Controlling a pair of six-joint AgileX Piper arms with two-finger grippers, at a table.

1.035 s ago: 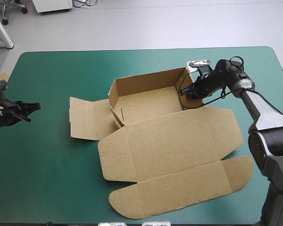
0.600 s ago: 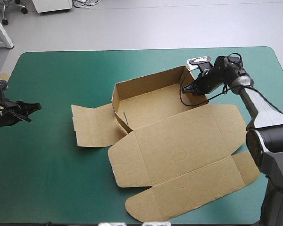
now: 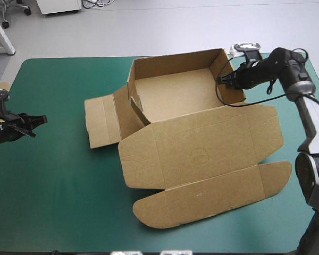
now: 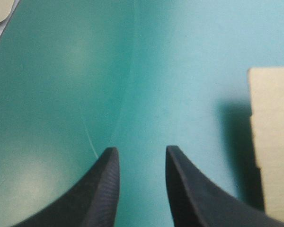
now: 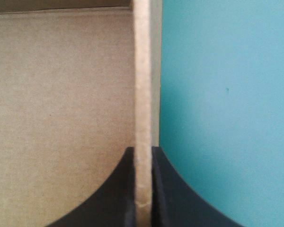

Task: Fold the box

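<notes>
We see the teal-green table cover (image 3: 58,175) bearing the brown cardboard box (image 3: 196,154), right of centre and reaching the far edge: a tray with raised walls, its broad lid flat toward the near edge and a side flap flat toward the left. The right gripper (image 3: 224,79) of black fins is clamped on the tray's right wall, its outer finger hidden from above. The left gripper (image 3: 38,121), fingers apart, sits by the left edge, well apart from the box, its arm cut off. A sliver of pale board (image 3: 1,86) there is barely readable.
</notes>
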